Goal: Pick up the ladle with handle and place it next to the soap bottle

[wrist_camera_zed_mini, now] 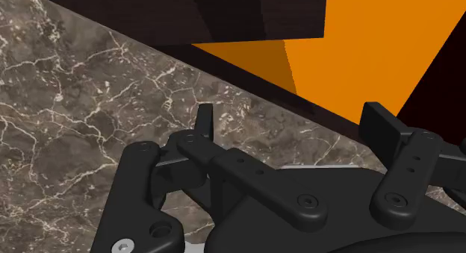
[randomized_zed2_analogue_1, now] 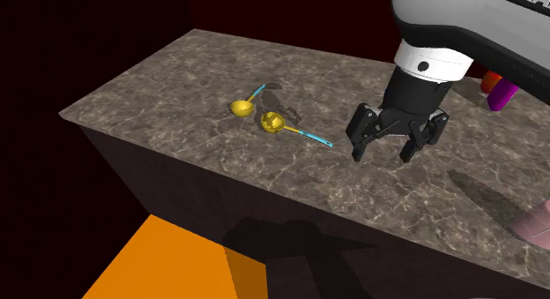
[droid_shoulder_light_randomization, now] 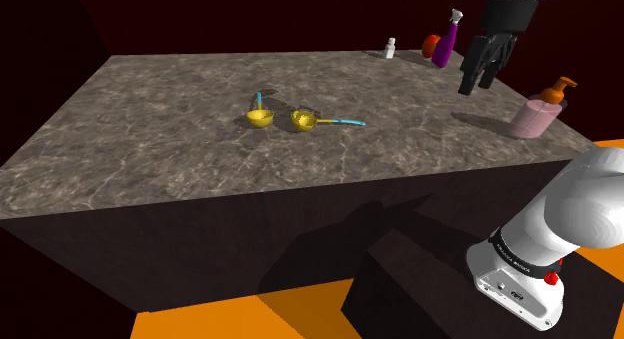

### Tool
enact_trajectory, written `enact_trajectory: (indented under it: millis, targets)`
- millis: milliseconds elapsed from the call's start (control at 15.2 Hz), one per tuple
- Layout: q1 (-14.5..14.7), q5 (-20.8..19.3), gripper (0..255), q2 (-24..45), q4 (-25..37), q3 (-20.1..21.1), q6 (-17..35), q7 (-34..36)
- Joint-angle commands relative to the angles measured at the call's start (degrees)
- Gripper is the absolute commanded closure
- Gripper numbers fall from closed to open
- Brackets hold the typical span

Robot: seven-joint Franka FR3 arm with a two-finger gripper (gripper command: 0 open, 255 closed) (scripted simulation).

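Dark veined stone makes up the worktop [droid_shoulder_light_randomization: 150, 147], and your pincer [droid_shoulder_light_randomization: 478, 86] hangs above it, jaws wide with nothing between them. The soap bottle [droid_shoulder_light_randomization: 540, 113] stands near the pincer on one side. Well apart on the opposite side lies the nearer ladle [droid_shoulder_light_randomization: 304, 118], and its long blue handle [droid_shoulder_light_randomization: 345, 121] runs roughly toward the pincer. The farther ladle [droid_shoulder_light_randomization: 259, 117], just beyond, has a shorter handle. You probably want the nearer one, so turn the jaws across its handle's line.

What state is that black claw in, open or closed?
Open: the gripper holds its fingers apart above the counter, nothing between them.
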Motion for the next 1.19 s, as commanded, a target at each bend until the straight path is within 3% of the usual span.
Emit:
enact_trajectory:
  millis: [0, 528, 1122]
  targets:
    - [0.0, 0.0, 0, 0.0, 0.0, 0.0, 0.0, 0.0]
    - [3.8, -4.4, 0, 11.3, -2.3, -1.6, 17.3, -14.0]
    - [7.7, -7.2, 0, 27.3, 0.9, -2.1, 35.2, -27.7]
